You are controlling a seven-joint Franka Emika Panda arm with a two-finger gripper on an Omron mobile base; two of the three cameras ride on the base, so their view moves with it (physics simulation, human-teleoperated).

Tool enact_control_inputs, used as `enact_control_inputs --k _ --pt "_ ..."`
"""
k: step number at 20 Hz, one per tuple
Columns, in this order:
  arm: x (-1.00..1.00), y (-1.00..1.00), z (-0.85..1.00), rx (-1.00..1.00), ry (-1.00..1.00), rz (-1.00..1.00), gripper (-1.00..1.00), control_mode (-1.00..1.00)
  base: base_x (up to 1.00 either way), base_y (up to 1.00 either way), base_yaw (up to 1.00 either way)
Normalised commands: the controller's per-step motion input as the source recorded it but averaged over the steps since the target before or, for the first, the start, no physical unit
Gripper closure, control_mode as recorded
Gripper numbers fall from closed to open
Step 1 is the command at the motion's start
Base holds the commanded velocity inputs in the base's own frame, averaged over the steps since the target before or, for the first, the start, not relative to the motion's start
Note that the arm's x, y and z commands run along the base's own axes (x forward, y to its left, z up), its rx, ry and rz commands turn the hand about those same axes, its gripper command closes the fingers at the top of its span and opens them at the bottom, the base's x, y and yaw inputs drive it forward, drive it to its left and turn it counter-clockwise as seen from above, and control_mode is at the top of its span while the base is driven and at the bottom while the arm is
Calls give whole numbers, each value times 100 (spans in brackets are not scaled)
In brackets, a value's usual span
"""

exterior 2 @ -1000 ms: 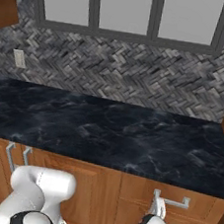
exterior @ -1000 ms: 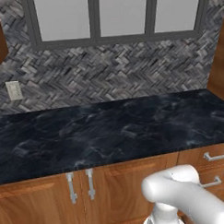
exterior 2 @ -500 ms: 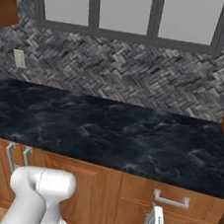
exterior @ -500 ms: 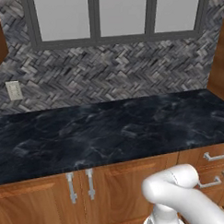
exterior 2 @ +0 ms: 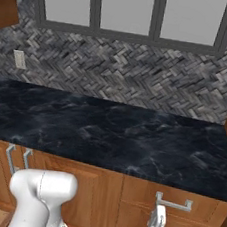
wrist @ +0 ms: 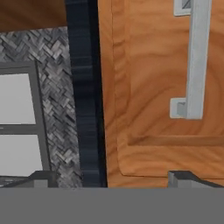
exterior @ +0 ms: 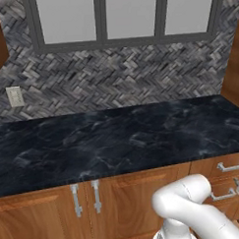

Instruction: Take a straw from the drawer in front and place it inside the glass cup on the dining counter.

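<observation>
Hand (exterior 2: 157, 226) spread wide, empty, close before drawer (wrist: 162, 87) front. Step: reaching bar handle (wrist: 194, 61). Next: straddle handle, pinch, pull drawer open.

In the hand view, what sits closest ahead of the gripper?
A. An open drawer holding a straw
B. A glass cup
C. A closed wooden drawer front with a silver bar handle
C: the hand view shows the drawer front shut, its silver handle ahead of the open gripper.
</observation>
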Motion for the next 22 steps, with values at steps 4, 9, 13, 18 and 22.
enact_control_inputs --k 4,9,13,18,22 --pt "26 -19 -15 -3 0 -2 -100 -100 0 0 0" --pt "24 -17 -23 -2 0 -2 -100 -100 0 0 0" --pt "30 -14 -30 0 0 -1 -100 -100 0 0 0" --pt "30 -17 -26 0 0 -1 -100 -100 0 0 0" --pt "23 -23 -26 0 0 -1 -100 -100 0 0 0"
